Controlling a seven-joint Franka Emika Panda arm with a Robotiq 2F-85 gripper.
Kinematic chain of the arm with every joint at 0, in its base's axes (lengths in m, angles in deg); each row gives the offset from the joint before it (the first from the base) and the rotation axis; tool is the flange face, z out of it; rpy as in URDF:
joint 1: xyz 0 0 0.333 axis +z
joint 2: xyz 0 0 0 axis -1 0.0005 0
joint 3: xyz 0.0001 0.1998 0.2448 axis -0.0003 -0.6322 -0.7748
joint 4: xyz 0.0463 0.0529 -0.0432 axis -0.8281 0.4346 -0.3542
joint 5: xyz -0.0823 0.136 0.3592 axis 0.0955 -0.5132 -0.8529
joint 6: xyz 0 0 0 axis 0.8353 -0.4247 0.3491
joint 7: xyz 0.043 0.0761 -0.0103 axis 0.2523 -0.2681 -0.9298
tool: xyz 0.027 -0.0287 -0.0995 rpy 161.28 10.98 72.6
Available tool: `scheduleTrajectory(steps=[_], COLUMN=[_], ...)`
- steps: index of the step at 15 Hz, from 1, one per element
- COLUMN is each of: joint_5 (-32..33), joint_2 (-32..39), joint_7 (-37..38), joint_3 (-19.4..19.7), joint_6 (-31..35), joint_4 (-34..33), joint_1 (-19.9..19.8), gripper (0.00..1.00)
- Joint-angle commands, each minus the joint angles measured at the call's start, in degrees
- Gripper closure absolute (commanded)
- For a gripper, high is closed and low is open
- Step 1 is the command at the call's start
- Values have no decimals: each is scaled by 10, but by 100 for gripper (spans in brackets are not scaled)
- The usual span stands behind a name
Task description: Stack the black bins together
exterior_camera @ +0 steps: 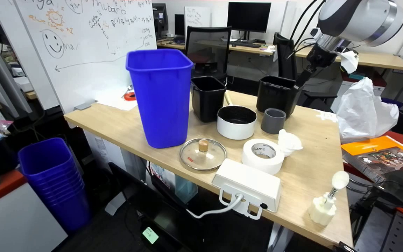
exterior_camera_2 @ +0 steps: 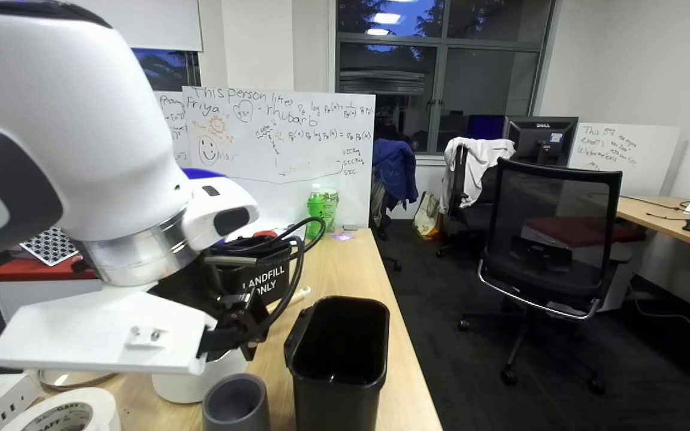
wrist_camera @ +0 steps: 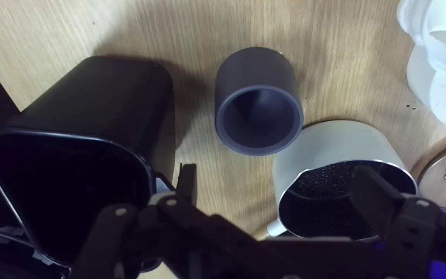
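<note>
Stacking not begun: in an exterior view, one bin (exterior_camera: 206,104) stands at ten o'clock from the pot (exterior_camera: 236,129), another bin (exterior_camera: 275,96) at two. Gripper (wrist_camera: 281,185) fingers spread, empty; grasping, nesting presumably remain.

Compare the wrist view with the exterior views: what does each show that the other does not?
Only the wrist view clearly shows the gripper with its jaws spread apart.
Only the exterior views clearly show the whiteboard, the white box and, in an exterior view, the second black bin beside the blue bin.
Both share the nearer black bin by the gripper, the gray cup, the white pot and the tape roll.
</note>
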Motion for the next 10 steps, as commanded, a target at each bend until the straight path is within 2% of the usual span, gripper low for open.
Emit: scheduleTrajectory(steps=[1,5,10], joint_5=[-6,-25,-66], joint_2=[32,79,151], joint_7=[-34,-70,-120], joint_3=[-1,-11,-42], joint_6=[41,98,168], joint_4=[-20,-45,-85], joint_1=[-5,-14,-43], gripper=[0,0,0])
